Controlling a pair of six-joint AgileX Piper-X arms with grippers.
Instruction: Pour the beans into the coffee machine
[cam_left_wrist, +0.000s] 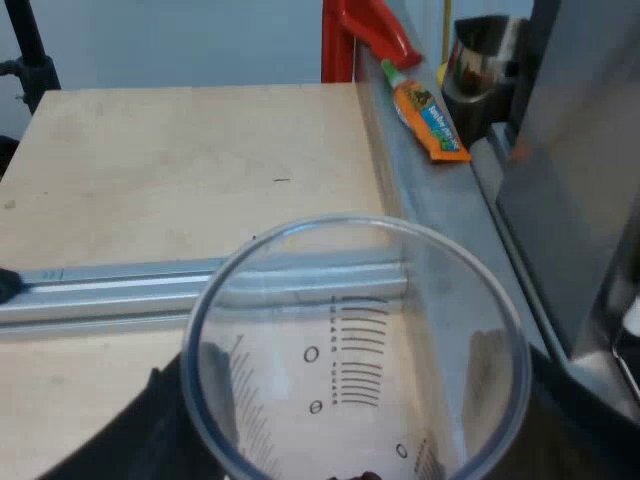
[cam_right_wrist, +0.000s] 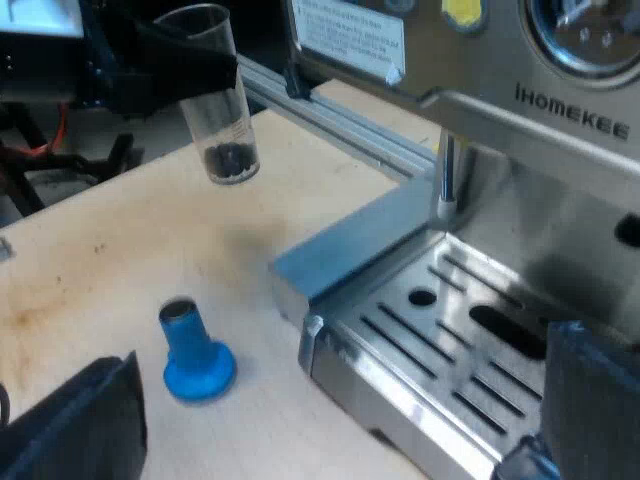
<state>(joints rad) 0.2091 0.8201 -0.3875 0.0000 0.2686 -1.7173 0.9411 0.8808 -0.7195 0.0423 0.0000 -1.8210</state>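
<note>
**Glass of beans held above the bench**

The left gripper (cam_left_wrist: 355, 428) is closed around the upright measuring glass (cam_left_wrist: 355, 350), which is raised off the bench (cam_right_wrist: 120, 250) beside the espresso machine (cam_right_wrist: 520, 110). A few beans (cam_right_wrist: 231, 158) lie in its bottom. The right gripper (cam_right_wrist: 330, 420) hangs wide open and empty by the drip tray's (cam_right_wrist: 430, 330) corner, near the blue tamper (cam_right_wrist: 195, 355).
</note>
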